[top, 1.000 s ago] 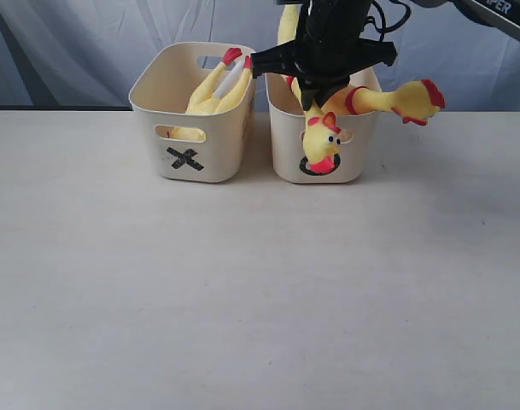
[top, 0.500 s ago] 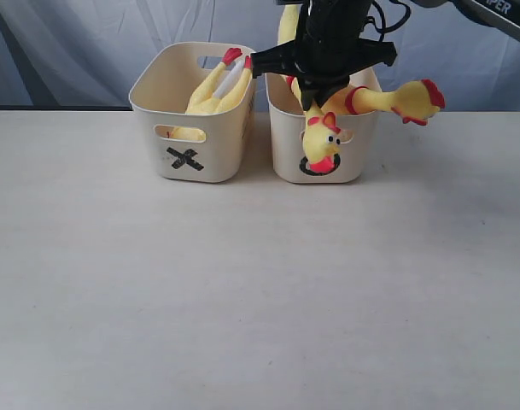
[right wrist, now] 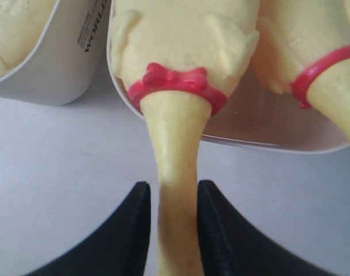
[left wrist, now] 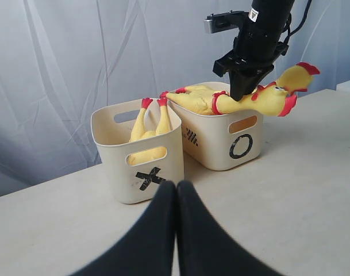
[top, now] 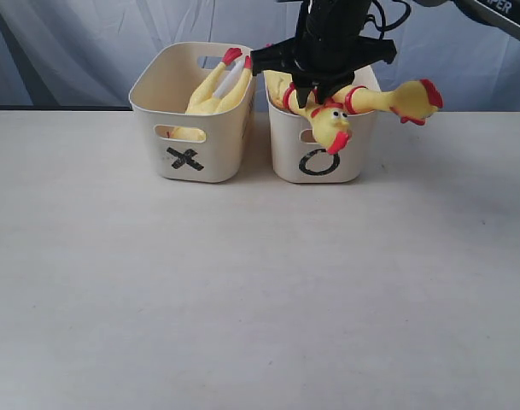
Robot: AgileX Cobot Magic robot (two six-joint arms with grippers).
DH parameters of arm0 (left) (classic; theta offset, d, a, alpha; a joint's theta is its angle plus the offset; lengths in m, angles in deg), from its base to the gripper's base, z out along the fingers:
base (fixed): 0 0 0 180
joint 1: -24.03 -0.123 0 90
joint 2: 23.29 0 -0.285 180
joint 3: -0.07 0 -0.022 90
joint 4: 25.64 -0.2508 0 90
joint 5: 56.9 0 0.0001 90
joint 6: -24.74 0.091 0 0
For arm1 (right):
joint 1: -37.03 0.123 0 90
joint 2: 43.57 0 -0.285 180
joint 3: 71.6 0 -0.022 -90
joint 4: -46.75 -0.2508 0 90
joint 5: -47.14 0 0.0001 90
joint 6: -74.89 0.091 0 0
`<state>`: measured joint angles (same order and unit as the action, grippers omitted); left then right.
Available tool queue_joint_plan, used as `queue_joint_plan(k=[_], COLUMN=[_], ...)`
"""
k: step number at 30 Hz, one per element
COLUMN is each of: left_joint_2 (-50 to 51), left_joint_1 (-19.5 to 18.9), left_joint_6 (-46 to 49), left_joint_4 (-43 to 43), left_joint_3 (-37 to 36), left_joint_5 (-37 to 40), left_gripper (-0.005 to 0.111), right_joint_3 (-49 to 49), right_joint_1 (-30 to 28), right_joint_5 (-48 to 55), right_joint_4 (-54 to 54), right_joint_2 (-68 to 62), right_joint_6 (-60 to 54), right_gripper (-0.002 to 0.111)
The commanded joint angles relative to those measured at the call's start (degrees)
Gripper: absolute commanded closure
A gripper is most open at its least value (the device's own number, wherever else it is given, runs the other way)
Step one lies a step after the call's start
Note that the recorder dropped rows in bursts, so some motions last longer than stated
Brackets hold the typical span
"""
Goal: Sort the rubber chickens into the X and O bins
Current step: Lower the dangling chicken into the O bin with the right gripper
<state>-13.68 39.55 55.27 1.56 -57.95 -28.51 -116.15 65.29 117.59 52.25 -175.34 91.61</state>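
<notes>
You have two plain marks to read: a black X [top: 184, 158] on the front of the X bin [top: 148, 98] and a black O [top: 318, 162] on the front of the O bin [top: 281, 145]. In the right wrist view a printed sticker [right wrist: 89, 26] sits on a bin wall. Its letters begin "WOR" and the rest is too small to read. At the 1 o'clock corner of the exterior view, the arm housing [top: 499, 8] shows "PER", cut off by the frame.

On the surface [top: 260, 282] the bins stand just beside each other, the X bin at 11 o'clock and the O bin at 12. The lone chicken [top: 213, 92] lies in the X bin with its red feet at the rim nearest the O bin. Two chickens lie across the O bin. The outer chicken [top: 396, 98] pokes its head out past the 3 o'clock rim. The front chicken [top: 332, 130] has its head over the 6 o'clock rim, just above the O.

Half a second ago that head hung lower and covered the top of the O. Now the whole O shows, and the yellow body that rose behind the arm has dropped into the bin.

Your right gripper [right wrist: 173, 185] is above the O bin. Its jaws are slightly spread on either side of the front chicken's neck, with a sliver of surface showing beside it. Your left gripper [left wrist: 176, 188] has its jaws pressed together on nothing, well apart from the bins.
</notes>
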Motion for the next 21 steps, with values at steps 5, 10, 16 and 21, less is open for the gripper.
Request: queue_joint_plan(k=[5,10,16,21], left_joint_2=[-0.47,-0.47,-0.47,-0.47], left_joint_1=[0.05,0.05,0.05,0.05], left_joint_6=[0.12,0.12,0.12,0.12], left_joint_4=[0.17,0.17,0.17,0.17], left_joint_3=[-0.35,-0.35,-0.35,-0.35], left_joint_5=[-0.16,-0.16,-0.16,-0.16], left_gripper=[0.107,0.107,0.107,0.107], right_joint_3=[-0.34,-0.34,-0.34,-0.34], right_joint_1=[-0.27,-0.27,-0.27,-0.27], right_joint_5=[-0.49,-0.49,-0.49,-0.49], right_joint_4=[0.48,0.48,0.48,0.48], right_joint_2=[0.27,0.27,0.39,0.39], right_joint_6=[0.06,0.06,0.06,0.06], right_gripper=[0.080,0.080,0.061,0.041])
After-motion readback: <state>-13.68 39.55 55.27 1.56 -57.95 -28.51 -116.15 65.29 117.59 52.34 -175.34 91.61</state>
